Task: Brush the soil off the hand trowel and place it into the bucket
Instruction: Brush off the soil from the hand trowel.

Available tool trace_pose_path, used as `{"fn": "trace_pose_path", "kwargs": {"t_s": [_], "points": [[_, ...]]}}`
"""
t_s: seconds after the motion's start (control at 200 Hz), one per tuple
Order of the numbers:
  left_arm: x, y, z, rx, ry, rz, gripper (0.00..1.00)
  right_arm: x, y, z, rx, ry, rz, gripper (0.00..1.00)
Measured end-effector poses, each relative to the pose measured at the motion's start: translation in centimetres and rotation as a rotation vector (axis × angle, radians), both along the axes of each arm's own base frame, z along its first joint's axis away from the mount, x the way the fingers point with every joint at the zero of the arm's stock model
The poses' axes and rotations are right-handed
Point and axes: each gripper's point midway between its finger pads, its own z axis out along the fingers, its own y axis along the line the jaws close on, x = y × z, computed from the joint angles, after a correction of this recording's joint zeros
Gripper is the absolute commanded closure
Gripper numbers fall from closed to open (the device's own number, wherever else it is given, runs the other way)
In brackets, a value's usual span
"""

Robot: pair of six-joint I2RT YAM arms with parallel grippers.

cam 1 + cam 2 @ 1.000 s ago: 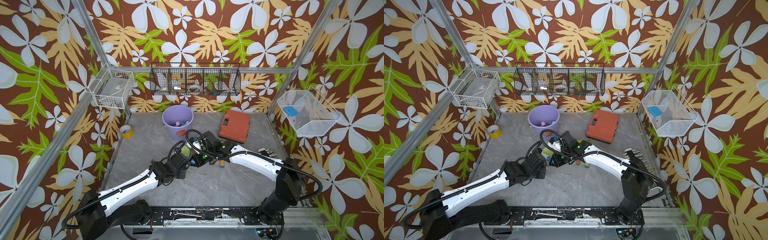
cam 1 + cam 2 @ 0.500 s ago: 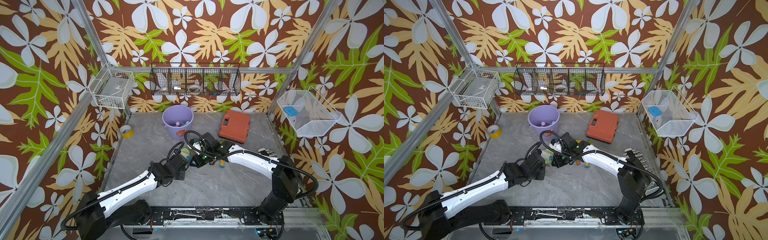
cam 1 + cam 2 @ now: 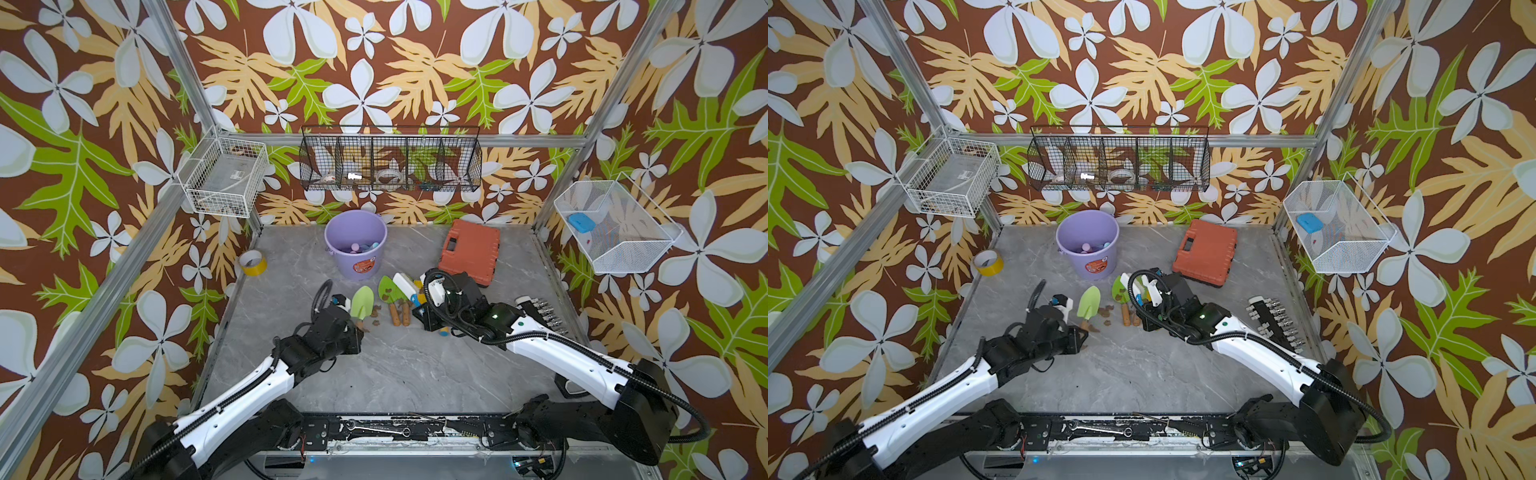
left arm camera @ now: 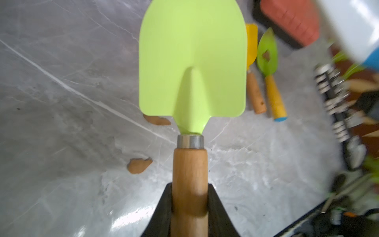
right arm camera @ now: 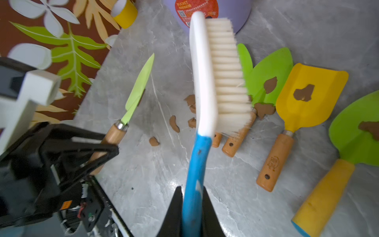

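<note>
1. Two arms reach over a grey marbled table (image 3: 395,374). It is boxed in by brown wallpaper (image 3: 374,62) with white flowers and green and tan leaves. A metal frame (image 3: 399,139) runs up the corners and along the back.
2. Left gripper (image 4: 189,197) is clamped on the wooden handle of a trowel (image 4: 192,61). It is held above the table, its plain green blade pointing toward the back.
3. Right gripper (image 5: 191,199) is clenched on the blue handle of a brush (image 5: 217,71). The white bristles face the spare trowels (image 5: 307,98), apart from the held blade.
4. Soil (image 3: 376,311) lies in brown clumps on the table between the held trowel and the spare ones. More clumps sit on the spare blades.
5. Bucket (image 3: 338,262) stands upright near the back wall, just beyond the trowel, with small pastel things inside. The trowel is outside it.
6. An orange-red case (image 3: 469,249) lies flat to the right of the bucket. A yellow tape roll (image 3: 252,262) sits at the table's left edge and a socket rail (image 3: 540,311) at its right edge.
7. On the walls hang a black basket (image 3: 390,137) at the back, a white basket (image 3: 243,143) on the left, and a mesh basket (image 3: 623,257) on the right.
</note>
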Motion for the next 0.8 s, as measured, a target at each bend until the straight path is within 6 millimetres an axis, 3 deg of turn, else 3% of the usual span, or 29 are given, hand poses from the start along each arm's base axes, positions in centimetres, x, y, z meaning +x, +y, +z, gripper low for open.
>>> {"fn": "trace_pose_path", "kwargs": {"t_s": [0.105,0.18,0.245,0.32,0.395,0.586,0.801], "points": [[0.5,1.1,-0.2,-0.314,0.028,0.072,1.0,0.5,-1.3,-0.2,0.206,0.043,-0.08,1.0],[-0.1,-0.2,1.2,-0.488,0.035,0.012,1.0,-0.3,0.4,-0.2,0.33,0.115,-0.03,1.0],[-0.4,-1.2,3.3,-0.582,0.003,-0.058,1.0,-0.5,2.1,1.1,0.436,0.138,0.03,1.0],[-0.7,-1.9,5.1,-0.66,-0.029,-0.118,1.0,-1.4,3.7,2.2,0.518,0.158,0.093,1.0],[-1.2,-2.4,5.6,-0.72,-0.025,-0.154,1.0,-2.6,4.9,3.4,0.575,0.18,0.168,1.0],[-2.1,-2.7,6.3,-0.876,-0.022,-0.184,1.0,-3.3,5.2,6.0,0.692,0.165,0.217,1.0],[-2.2,-2.8,8.8,-1.004,-0.062,-0.23,1.0,-4.1,5.1,5.7,0.768,0.206,0.222,1.0]]}}
